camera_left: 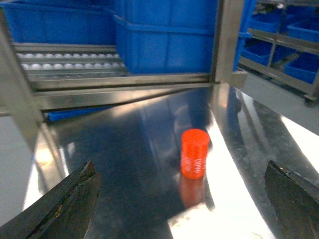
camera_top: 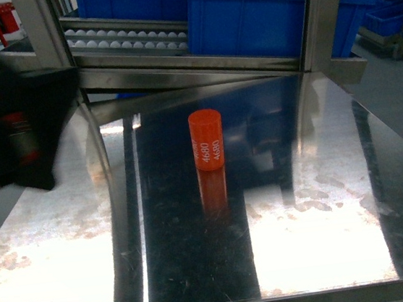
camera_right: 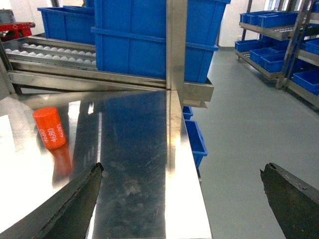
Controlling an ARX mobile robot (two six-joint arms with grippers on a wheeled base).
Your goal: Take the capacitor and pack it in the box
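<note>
Orange capacitor [camera_left: 194,153] stands upright mid-bench [camera_top: 325,210], long axis vertical, dead ahead of my left pincer [camera_left: 179,209], which gapes wide and empty; right pincer [camera_right: 184,199], likewise open and empty, sits farther off to its side.

The left gripper [camera_left: 182,209] is held with its jaws spread wide, nothing between them, above and short of the capacitor [camera_left: 194,153]. The left arm [camera_top: 17,128] is seen as a dark blur left of the capacitor. The right gripper [camera_right: 184,204] is likewise spread wide and empty, right of the capacitor.
</note>
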